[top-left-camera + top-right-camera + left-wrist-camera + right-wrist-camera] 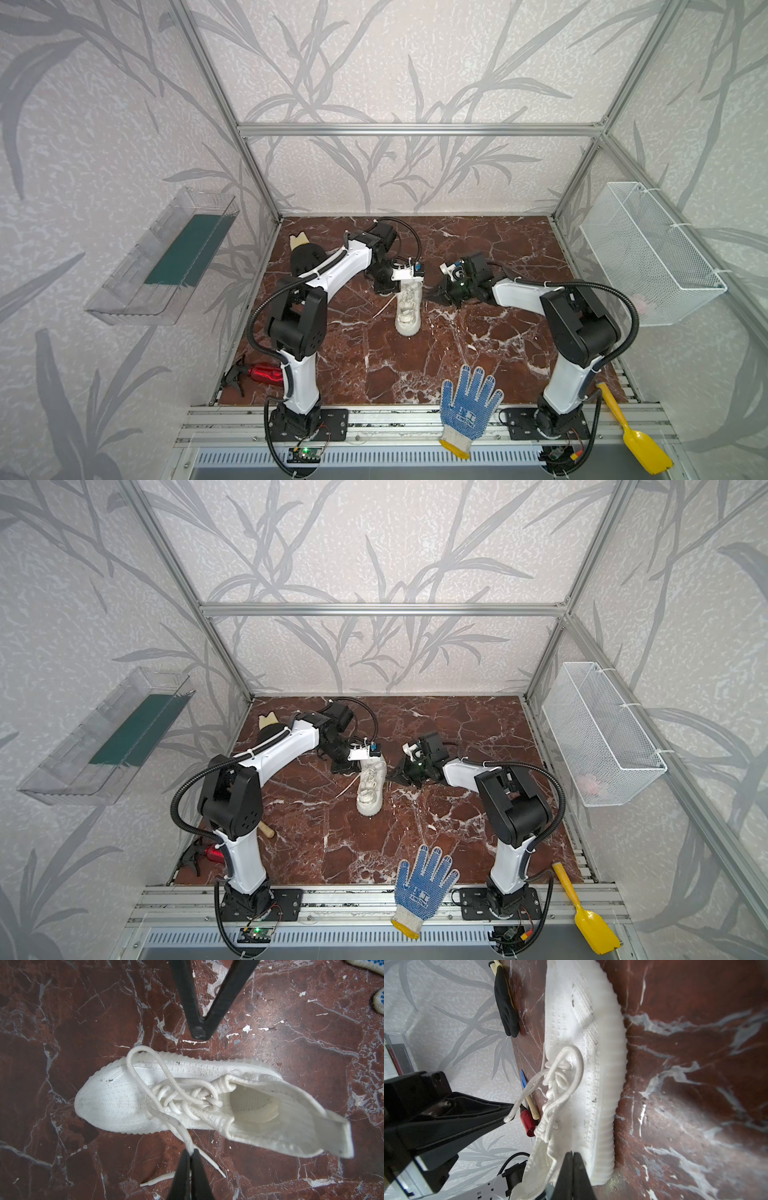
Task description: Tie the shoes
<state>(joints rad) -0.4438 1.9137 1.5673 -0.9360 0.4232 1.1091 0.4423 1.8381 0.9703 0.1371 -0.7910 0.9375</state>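
Observation:
One off-white shoe (409,309) (370,789) stands on the marble floor in both top views, toe toward the front. My left gripper (191,1152) (386,293) is beside the shoe's left flank, shut on a white lace (178,1128) that runs up from the eyelets. Two lace ends (153,1181) trail on the floor past its fingertips. A loose loop of lace (143,1057) lies over the shoe's other edge. My right gripper (572,1153) (436,293) is shut just off the shoe's right side near the heel collar (542,1159). Nothing shows between its fingers (199,1030).
A blue-dotted work glove (467,409) lies at the front edge and a yellow scoop (636,432) at the front right. A black glove (307,257) is at the back left, a red tool (266,374) at the front left. A wire basket (648,253) hangs on the right wall.

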